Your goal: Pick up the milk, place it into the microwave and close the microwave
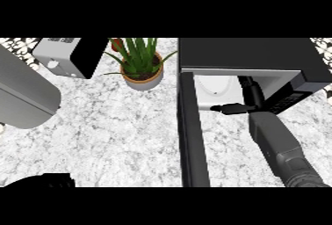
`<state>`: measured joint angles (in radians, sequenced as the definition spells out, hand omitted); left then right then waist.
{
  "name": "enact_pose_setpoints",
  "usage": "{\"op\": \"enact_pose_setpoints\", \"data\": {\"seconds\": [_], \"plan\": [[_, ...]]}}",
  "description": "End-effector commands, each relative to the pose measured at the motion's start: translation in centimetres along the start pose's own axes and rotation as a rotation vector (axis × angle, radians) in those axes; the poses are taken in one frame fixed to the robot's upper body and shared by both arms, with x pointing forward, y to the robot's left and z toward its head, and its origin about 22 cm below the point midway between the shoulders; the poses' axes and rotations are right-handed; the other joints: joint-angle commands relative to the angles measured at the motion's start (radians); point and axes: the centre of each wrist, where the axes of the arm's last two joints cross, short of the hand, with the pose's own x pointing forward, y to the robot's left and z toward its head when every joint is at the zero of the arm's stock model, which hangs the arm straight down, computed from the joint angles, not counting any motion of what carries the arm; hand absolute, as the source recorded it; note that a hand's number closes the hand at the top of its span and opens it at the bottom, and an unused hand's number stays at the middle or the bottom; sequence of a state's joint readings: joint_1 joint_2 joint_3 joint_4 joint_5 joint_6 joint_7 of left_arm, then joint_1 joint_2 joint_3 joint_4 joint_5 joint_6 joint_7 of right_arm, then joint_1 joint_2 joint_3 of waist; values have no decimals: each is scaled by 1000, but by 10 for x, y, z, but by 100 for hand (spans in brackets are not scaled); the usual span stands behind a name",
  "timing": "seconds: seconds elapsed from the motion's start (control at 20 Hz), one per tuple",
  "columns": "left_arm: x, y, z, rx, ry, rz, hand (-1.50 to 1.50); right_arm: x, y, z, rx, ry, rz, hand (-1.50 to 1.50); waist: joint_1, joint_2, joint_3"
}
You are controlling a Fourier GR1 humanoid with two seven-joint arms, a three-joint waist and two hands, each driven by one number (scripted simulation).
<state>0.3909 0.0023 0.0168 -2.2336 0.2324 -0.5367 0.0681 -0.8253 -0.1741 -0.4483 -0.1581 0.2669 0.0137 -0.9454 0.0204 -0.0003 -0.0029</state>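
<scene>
The black microwave [259,55] stands at the back right with its door [193,132] swung wide open toward me. Its white inside [217,88] shows a round turntable. My right hand [250,103] reaches into the opening from the front. Its fingers [251,90] stretch straight toward the back and the thumb [228,108] points left. I cannot make out the milk anywhere; nothing shows between thumb and fingers. My left hand [45,180] is a dark shape at the lower left edge, low over the counter.
A potted green plant [141,66] stands just left of the microwave. A white and black toaster [68,55] sits at the back left. A large grey rounded body [23,94] covers the left edge. The marbled counter [117,132] spreads between them.
</scene>
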Motion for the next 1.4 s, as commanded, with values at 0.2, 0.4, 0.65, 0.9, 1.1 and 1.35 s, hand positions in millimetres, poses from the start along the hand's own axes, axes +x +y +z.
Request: {"op": "enact_pose_setpoints", "data": {"seconds": [0.2,0.4,0.65,0.9,1.1,1.35], "plan": [[-14,-37,-21,-56,54,33,150,-32,-10,65,3,38,-70,-150,-35,-6,2],[-17,-45,-22,-103,60,28,150,-37,-24,87,5,31,-67,-150,-50,-14,1],[-25,-54,-52,-152,50,-21,150,-45,-44,136,-40,49,-83,-150,-66,-12,0],[-35,-84,-86,-225,66,-75,150,-35,-69,162,-40,42,-65,-150,-73,-12,0],[-56,-110,-104,-283,87,-101,150,-24,-82,188,-40,40,-62,-150,-73,-10,-1],[-93,-135,-121,-399,150,-182,150,-6,-92,220,-50,2,-45,-150,-71,-5,0]]}}
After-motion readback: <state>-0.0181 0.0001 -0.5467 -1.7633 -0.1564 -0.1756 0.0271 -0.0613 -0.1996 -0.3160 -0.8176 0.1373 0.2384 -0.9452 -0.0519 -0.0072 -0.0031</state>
